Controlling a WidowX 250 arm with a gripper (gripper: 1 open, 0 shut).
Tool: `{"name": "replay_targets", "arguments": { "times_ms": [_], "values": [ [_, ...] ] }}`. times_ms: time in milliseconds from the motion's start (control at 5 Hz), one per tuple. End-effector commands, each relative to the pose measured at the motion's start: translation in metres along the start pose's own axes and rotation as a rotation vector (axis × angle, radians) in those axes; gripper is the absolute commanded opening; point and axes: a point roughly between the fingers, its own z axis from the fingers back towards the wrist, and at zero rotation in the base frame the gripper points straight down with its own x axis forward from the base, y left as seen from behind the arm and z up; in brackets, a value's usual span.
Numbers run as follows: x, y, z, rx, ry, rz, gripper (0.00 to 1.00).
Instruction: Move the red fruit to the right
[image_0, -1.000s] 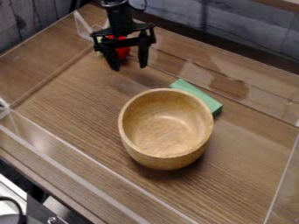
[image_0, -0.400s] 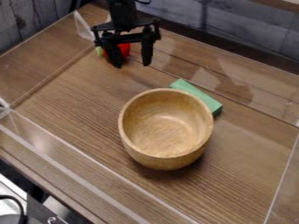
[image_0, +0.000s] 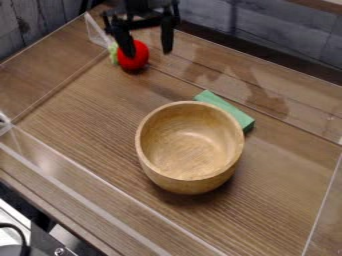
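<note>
The red fruit (image_0: 131, 57) is a small glossy ball resting on the wooden table at the far left. My gripper (image_0: 142, 42) hangs just above and slightly right of it, dark fingers spread and pointing down. Its left finger (image_0: 119, 40) lines up over the fruit and seems clear of it. Nothing sits between the fingers, so the gripper is open.
A large wooden bowl (image_0: 191, 146) stands mid-table, with a green sponge (image_0: 231, 111) tucked behind its right side. Clear plastic walls (image_0: 40, 160) fence the table on all sides. Bare wood lies to the right of the fruit, behind the sponge.
The gripper has lifted up and back from the fruit. The fruit, half hidden between the fingers before, now lies exposed on the table.
</note>
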Motion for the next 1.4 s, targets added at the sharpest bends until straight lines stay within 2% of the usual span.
{"name": "replay_targets", "arguments": {
  "times_ms": [0, 200, 400, 800, 1000, 1200],
  "values": [
    [0.019, 0.012, 0.026, -0.019, -0.074, 0.031, 1.00],
    [0.025, 0.022, 0.027, -0.017, -0.080, 0.035, 1.00],
    [0.028, 0.032, 0.022, -0.007, -0.088, 0.064, 1.00],
    [0.024, 0.046, 0.009, 0.009, -0.095, 0.097, 1.00],
    [0.021, 0.051, 0.007, 0.005, -0.097, 0.116, 1.00],
    [0.035, 0.052, 0.001, -0.019, -0.095, 0.108, 1.00]
  ]
}}
